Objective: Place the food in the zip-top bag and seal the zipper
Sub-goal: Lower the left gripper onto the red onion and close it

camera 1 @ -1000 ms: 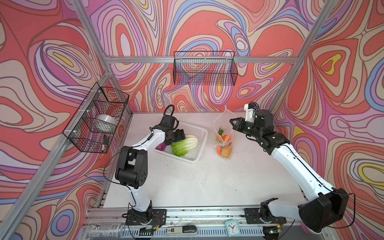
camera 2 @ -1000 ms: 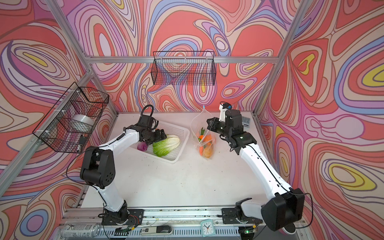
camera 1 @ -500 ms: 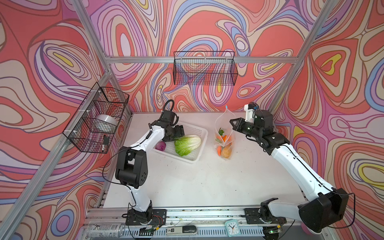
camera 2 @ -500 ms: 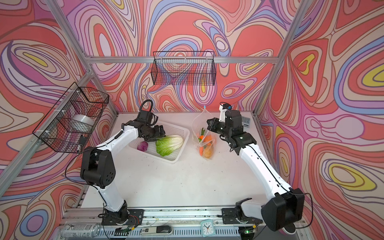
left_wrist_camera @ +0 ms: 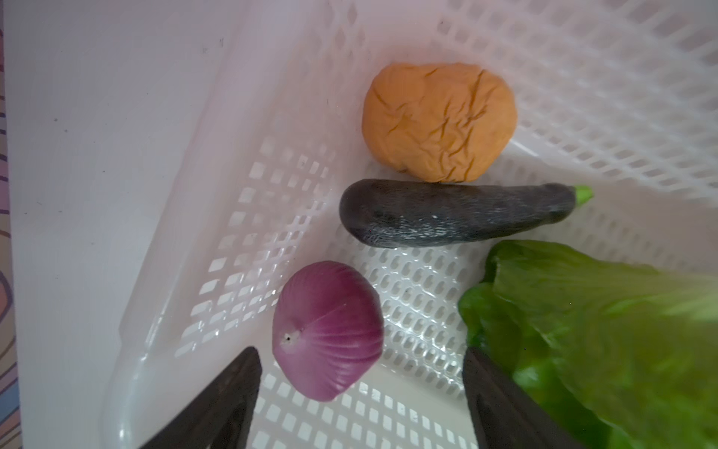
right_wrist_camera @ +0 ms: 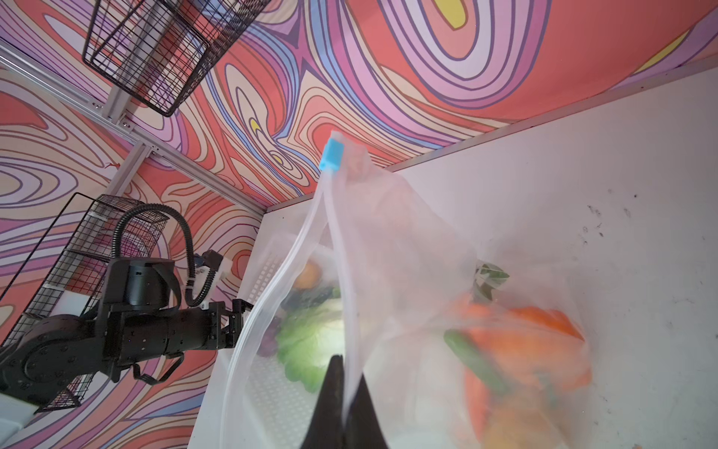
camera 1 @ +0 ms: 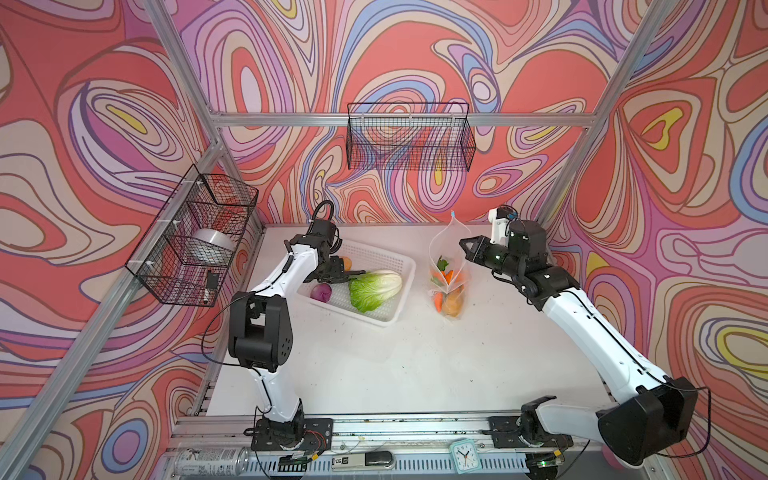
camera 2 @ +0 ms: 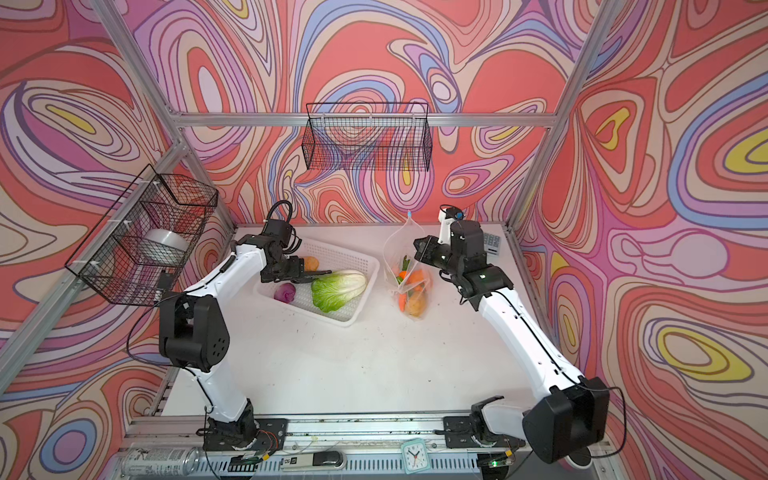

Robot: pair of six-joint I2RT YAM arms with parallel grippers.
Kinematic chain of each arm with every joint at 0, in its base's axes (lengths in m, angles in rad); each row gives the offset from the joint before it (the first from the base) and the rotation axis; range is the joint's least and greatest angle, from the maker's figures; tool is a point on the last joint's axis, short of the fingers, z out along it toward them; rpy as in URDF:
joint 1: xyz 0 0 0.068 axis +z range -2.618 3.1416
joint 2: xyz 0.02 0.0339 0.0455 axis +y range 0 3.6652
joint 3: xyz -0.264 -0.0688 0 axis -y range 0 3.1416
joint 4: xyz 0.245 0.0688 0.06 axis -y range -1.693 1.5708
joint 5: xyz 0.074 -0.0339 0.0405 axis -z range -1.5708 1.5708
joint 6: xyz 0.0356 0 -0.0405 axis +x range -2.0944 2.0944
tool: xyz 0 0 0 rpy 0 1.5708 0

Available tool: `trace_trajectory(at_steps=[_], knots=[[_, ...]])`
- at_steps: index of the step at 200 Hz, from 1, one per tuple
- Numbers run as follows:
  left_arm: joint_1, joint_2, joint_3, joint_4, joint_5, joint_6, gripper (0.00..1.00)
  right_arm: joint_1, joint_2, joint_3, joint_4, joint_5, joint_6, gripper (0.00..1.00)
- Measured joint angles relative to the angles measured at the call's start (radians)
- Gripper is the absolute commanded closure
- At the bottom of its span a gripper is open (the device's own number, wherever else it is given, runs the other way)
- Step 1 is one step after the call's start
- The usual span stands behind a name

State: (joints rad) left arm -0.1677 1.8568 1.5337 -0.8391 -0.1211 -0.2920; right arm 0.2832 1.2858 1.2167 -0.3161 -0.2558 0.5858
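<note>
My left gripper [camera 1: 328, 277] [left_wrist_camera: 360, 352] hangs open inside the white perforated basket [camera 1: 405, 291] [left_wrist_camera: 128, 350]. The purple onion [left_wrist_camera: 326, 330] [camera 1: 321, 292] lies partly between its fingers, apart from both. Beyond the onion lie the dark eggplant [left_wrist_camera: 454, 214] [camera 1: 355, 273] and a wrinkled orange-tan vegetable [left_wrist_camera: 439, 120]. The green-white cabbage [camera 1: 376, 289] [left_wrist_camera: 606, 334] lies beside one finger. To the right, the zip-top bag [camera 1: 449, 270] [right_wrist_camera: 408, 248] stands held up with carrot and other orange pieces inside. My right gripper [camera 1: 463, 243] [right_wrist_camera: 344, 373] is shut on its mouth edge. The zipper's blue slider [right_wrist_camera: 332, 155] sits at the top corner.
A black wire basket [camera 1: 409, 137] hangs on the back wall. Another [camera 1: 195, 237], on the left wall, holds a metal bowl. A small grey keypad [camera 2: 492, 245] lies at the table's back right corner. A clock [camera 1: 463, 455] and a can [camera 1: 208, 461] rest on the front rail.
My left gripper has drawn back leftward inside the basket, from beside the cabbage to over the onion. The right gripper and the bag have stayed put.
</note>
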Motion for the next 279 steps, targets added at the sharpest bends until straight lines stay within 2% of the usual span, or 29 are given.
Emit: trace_trajectory(at_steps=[95, 134, 172, 188, 238, 279], knots=[[-0.001, 0.151, 0.005, -0.038, -0.103, 0.039, 0.16, 0.0, 0.0, 0.0, 0.009, -0.003, 0.0, 1.0], [-0.002, 0.212, 0.011, -0.05, -0.113, 0.046, 0.21, 0.0, -0.001, -0.001, 0.008, -0.002, 0.0, 1.0], [-0.002, 0.212, 0.023, -0.051, -0.114, 0.05, 0.36, 0.0, -0.008, -0.007, 0.007, 0.005, -0.001, 1.0], [-0.002, 0.212, 0.023, -0.051, -0.114, 0.051, 0.39, 0.0, -0.009, -0.007, 0.007, 0.005, 0.0, 1.0], [-0.002, 0.187, 0.023, -0.051, -0.09, 0.052, 0.4, 0.0, -0.009, -0.007, 0.008, 0.005, 0.0, 1.0], [-0.002, 0.067, 0.023, -0.058, -0.06, 0.051, 0.4, 0.0, -0.009, -0.007, 0.01, 0.005, 0.0, 1.0]])
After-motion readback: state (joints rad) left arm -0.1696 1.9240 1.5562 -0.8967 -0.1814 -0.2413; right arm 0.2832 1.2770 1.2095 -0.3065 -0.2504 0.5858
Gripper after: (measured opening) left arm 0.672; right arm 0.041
